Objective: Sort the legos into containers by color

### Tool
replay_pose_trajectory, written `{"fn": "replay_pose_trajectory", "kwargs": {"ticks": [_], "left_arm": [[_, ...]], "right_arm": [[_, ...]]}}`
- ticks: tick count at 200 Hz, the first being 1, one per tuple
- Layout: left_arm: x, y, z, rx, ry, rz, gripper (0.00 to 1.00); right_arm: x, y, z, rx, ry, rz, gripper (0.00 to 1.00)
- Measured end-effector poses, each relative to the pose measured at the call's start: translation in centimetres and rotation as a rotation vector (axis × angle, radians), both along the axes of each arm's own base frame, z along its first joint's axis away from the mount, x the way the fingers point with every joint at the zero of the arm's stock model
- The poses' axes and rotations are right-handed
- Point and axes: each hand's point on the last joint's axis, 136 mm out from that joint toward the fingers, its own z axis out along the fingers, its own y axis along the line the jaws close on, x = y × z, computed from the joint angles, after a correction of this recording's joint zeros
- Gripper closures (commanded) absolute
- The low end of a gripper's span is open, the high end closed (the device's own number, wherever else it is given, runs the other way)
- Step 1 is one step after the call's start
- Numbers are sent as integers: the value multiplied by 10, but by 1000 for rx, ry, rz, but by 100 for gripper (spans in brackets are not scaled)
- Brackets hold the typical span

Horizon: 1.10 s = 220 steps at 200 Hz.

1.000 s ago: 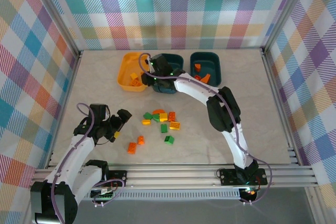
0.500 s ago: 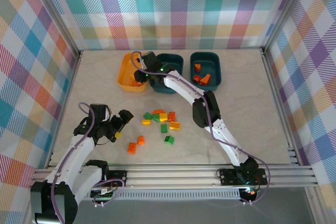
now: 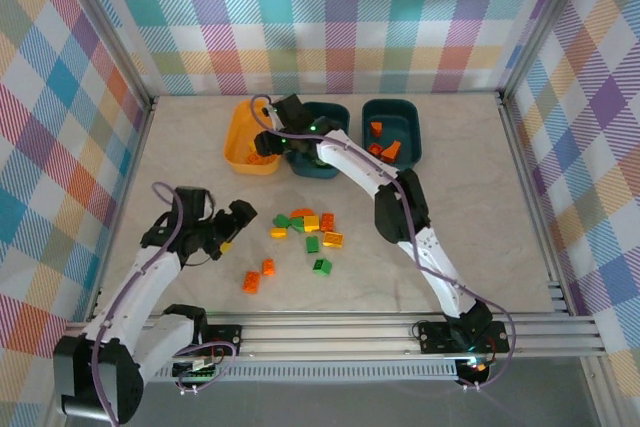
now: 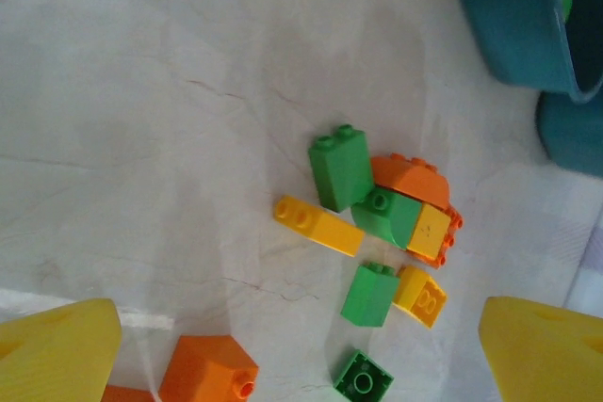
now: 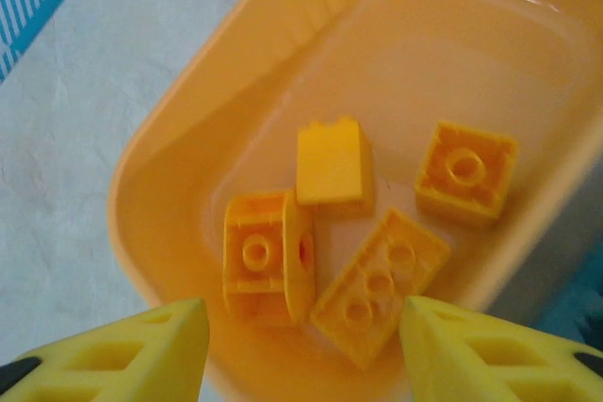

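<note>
Now the right gripper [image 5: 301, 327], moved from teal tub [image 3: 335, 109] to yellow tub [image 5: 160, 167], hangs wide and empty: drop likely done. Left gripper [image 4: 297, 345], also wide, overlooks loose legos [image 4: 377, 223].

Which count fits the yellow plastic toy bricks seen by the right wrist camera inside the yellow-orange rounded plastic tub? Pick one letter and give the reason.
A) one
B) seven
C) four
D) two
C: the right wrist view shows four yellow plastic toy bricks lying on the floor of the yellow-orange rounded plastic tub, below the open right gripper.
</note>
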Motion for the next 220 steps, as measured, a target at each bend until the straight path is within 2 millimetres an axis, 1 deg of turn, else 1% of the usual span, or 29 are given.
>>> {"fn": "replay_pose_trajectory", "kwargs": {"ticks": [15, 30, 46, 61, 73, 81, 93, 114, 123, 139, 157, 183, 205, 220], "left_arm": [[4, -19, 4, 79, -6, -89, 7], [9, -40, 4, 164, -12, -182, 10], [13, -56, -3, 261, -5, -248, 12], [15, -62, -13, 352, 3, -289, 12], [14, -62, -23, 416, 17, -312, 12], [13, -61, -30, 451, 30, -321, 12], [14, -59, -38, 489, 50, -332, 12], [20, -58, -51, 540, 78, -344, 17], [22, -59, -55, 551, 84, -351, 18], [23, -60, -61, 561, 99, -364, 19], [24, -63, -68, 569, 106, -380, 24], [25, -68, -74, 572, 113, -402, 26], [26, -72, -79, 579, 114, -418, 33], [26, -73, -83, 584, 117, -425, 42]], "right_arm": [[-17, -21, 12, -13, -5, -17, 43], [-37, -52, 27, -12, -15, -54, 41], [-61, -83, 44, 18, -30, -94, 39], [-80, -114, 49, 42, -38, -137, 37], [-94, -140, 45, 40, -41, -175, 35], [-103, -154, 38, 31, -33, -198, 34], [-114, -178, 22, 3, -15, -237, 33], [-133, -208, -4, -45, 22, -284, 33], [-141, -217, -13, -60, 35, -295, 32], [-147, -230, -21, -81, 45, -316, 32], [-149, -239, -24, -95, 46, -335, 32], [-152, -249, -26, -101, 44, -353, 32], [-154, -254, -26, -105, 39, -366, 32], [-154, -256, -26, -107, 36, -372, 32]]}}
